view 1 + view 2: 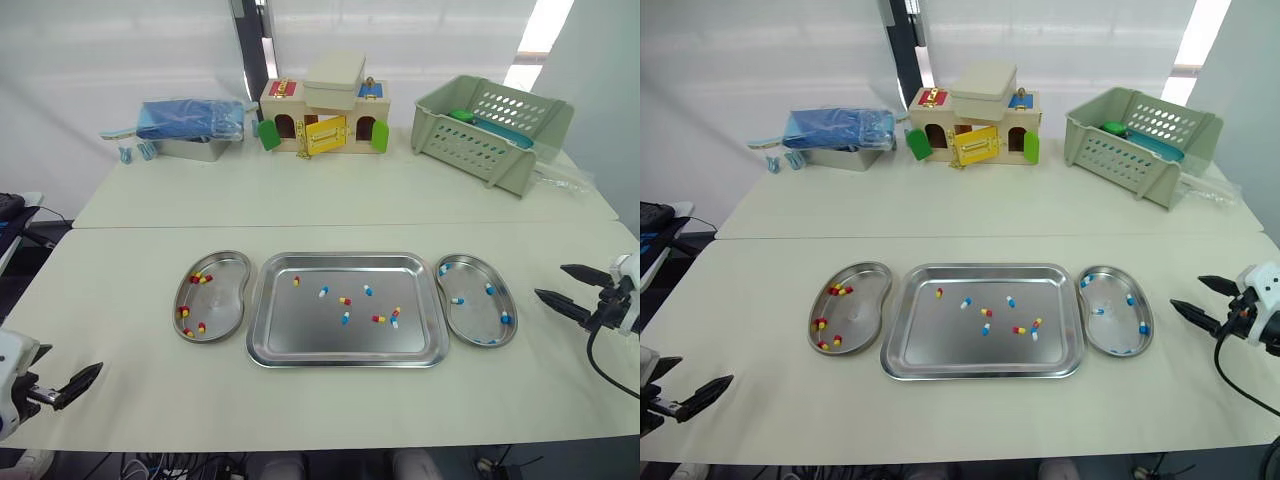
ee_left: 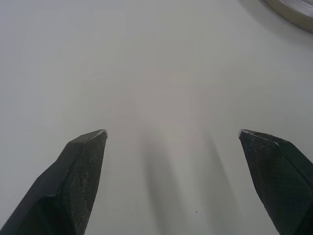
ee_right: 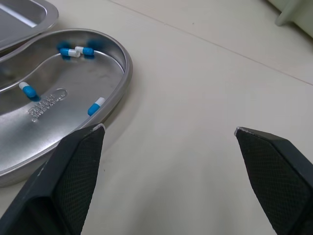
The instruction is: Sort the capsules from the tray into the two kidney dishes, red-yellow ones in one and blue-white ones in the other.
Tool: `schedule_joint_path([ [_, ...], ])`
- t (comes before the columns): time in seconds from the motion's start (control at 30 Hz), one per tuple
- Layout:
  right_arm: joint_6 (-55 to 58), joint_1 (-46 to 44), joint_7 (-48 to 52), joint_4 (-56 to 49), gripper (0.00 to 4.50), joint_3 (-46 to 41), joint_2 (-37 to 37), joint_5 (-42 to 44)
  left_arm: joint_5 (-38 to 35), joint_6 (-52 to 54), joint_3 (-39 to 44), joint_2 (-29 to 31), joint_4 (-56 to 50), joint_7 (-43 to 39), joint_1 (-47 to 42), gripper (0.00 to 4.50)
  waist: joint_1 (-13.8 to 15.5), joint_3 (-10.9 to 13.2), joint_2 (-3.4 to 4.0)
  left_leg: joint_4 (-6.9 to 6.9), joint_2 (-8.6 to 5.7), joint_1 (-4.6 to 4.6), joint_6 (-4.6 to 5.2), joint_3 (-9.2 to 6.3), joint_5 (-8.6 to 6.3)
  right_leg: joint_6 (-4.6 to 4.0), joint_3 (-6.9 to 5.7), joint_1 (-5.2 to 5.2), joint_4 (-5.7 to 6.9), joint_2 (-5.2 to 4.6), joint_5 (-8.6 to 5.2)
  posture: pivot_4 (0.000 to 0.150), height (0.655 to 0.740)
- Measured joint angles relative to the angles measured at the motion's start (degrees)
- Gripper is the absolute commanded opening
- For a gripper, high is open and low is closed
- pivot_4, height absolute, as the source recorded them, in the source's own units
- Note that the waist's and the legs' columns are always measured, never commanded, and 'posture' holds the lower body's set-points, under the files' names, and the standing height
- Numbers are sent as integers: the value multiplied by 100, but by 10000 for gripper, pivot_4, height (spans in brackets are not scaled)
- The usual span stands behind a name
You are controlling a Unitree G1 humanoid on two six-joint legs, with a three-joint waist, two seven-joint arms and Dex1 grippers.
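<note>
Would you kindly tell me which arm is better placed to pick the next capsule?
Probably the right: the open right gripper hangs just beyond the blue-white dish, nearer the tray's capsules than the left gripper near the table's front edge.

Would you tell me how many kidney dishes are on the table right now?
2. The left kidney dish lies left of the tray, holding red-yellow capsules; the right kidney dish lies right of it, holding blue-white capsules.

Tray [image 1: 300, 330] centred on table [image 1: 300, 215], left kidney dish [image 1: 225, 300] and right kidney dish [image 1: 475, 315] flanking it, basket [image 1: 490, 130] behind right.
</note>
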Motion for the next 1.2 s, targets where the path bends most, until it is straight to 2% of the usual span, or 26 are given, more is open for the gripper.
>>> schedule_joint_path([
  [0.23,-95,216,220,-314,45000,10,75,120,-77,-102,-9,23,112,-1,-261,44716,15,0,0,1,0,-1,-1,-1,0,0,-1,2,-2,0,0,1500,7400],
  [0.4,26,1304,496,-1506,45000,-188,197,543,-59,-97,-289,151,224,-59,-440,44716,22,0,0,0,1,-1,-1,-4,-1,0,-2,1,-1,0,0,1500,7400],
  [0.5,275,2054,524,-2561,45000,-323,310,879,-64,-80,-453,389,279,-170,-739,44716,33,-1,-2,1,1,-2,-1,-9,0,0,-6,3,1,2,0,1500,7400],
  [0.57,519,2670,475,-3548,45000,-367,477,1133,-88,-22,-679,658,303,-270,-1157,44716,66,-1,-2,1,1,-2,-1,-14,0,0,-9,4,1,2,0,1500,7400],
  [0.67,741,3064,394,-4372,45000,-322,651,1317,-143,101,-907,839,253,-377,-1592,44716,69,-2,-2,2,-1,-1,-1,-9,-1,0,-3,6,0,2,0,1500,7400],
  [0.83,1191,3778,-42,-5965,45000,-123,1011,1559,-466,674,-1997,877,-332,-652,-2583,44716,97,-2,-2,3,3,-3,-2,-14,0,0,-7,4,2,7,0,1500,7400],
  [0.93,1337,3947,-292,-6497,45000,95,1198,1575,-448,682,-2733,866,-507,-804,-3092,44716,96,-2,-3,4,3,-2,-2,-12,0,0,-5,4,1,8,1,1500,7400],
  [1.07,1469,3983,-704,-6835,45000,345,1407,1527,-168,455,-3905,683,-276,-1213,-4129,44716,116,-2,-3,7,2,-3,-2,-13,0,0,-7,4,2,10,1,1500,7400],
  [1.2,1561,4045,-989,-7124,45000,445,1458,1521,294,1,-4853,387,411,-1743,-5177,44716,142,-2,-4,7,0,-5,-3,-13,1,0,-8,4,0,11,1,1500,7400],
])
